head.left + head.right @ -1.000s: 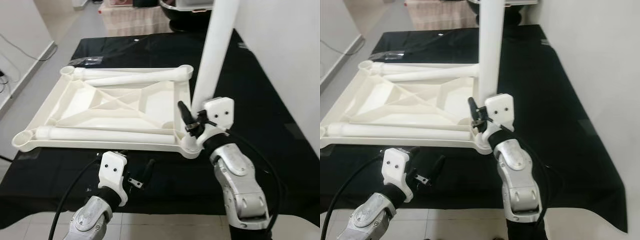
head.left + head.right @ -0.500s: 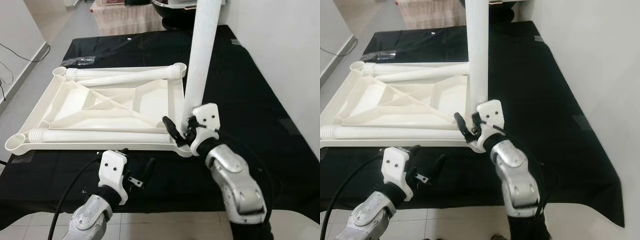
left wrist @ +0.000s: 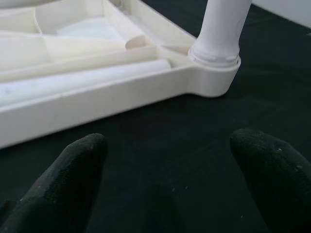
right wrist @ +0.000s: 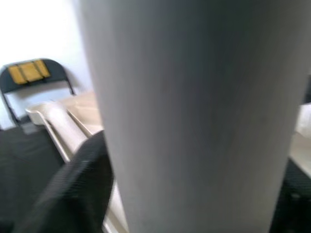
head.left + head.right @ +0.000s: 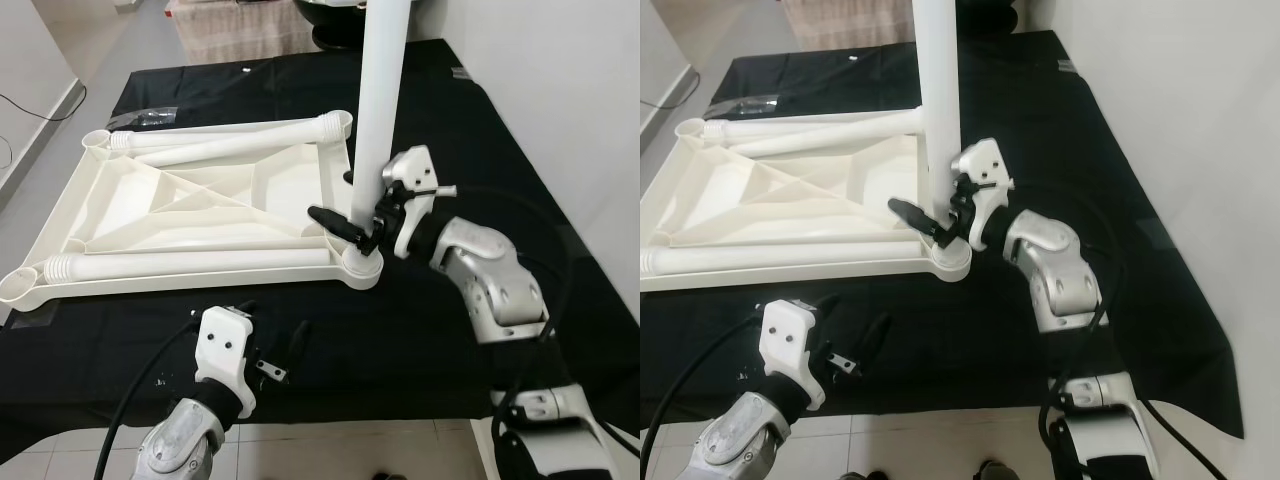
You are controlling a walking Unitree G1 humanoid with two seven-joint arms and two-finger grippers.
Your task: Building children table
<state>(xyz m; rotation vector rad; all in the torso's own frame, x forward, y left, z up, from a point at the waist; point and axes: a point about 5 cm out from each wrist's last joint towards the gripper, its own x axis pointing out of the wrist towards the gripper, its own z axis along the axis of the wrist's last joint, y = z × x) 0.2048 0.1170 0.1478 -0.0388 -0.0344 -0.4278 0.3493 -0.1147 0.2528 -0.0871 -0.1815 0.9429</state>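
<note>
A white plastic tabletop [image 5: 150, 215] lies upside down on the black-covered table [image 5: 430, 330]. One white table leg [image 5: 380, 90] stands upright in its near right corner socket [image 5: 362, 268]. My right gripper [image 5: 345, 205] reaches in from the right and is shut on this leg just above the socket, one finger [image 5: 330, 220] in front of it and one behind. The leg [image 4: 194, 121] looms large in the right wrist view. Three more legs lie on the tabletop, two by the far rim [image 5: 230, 150] and one by the near rim [image 5: 190, 262]. My left gripper [image 5: 270, 325] hovers open over the cloth before the near rim, holding nothing.
A white wall [image 5: 560, 100] runs along the table's right side. A crumpled clear plastic bag [image 5: 140, 118] lies at the far left corner. Bare floor [image 5: 40, 110] runs along the left. A dark folding chair [image 4: 29, 77] stands beyond in the right wrist view.
My right arm has swung from the near side of the leg round to its right side, still holding it. The leg now stands straighter in the socket. The camera has shifted.
</note>
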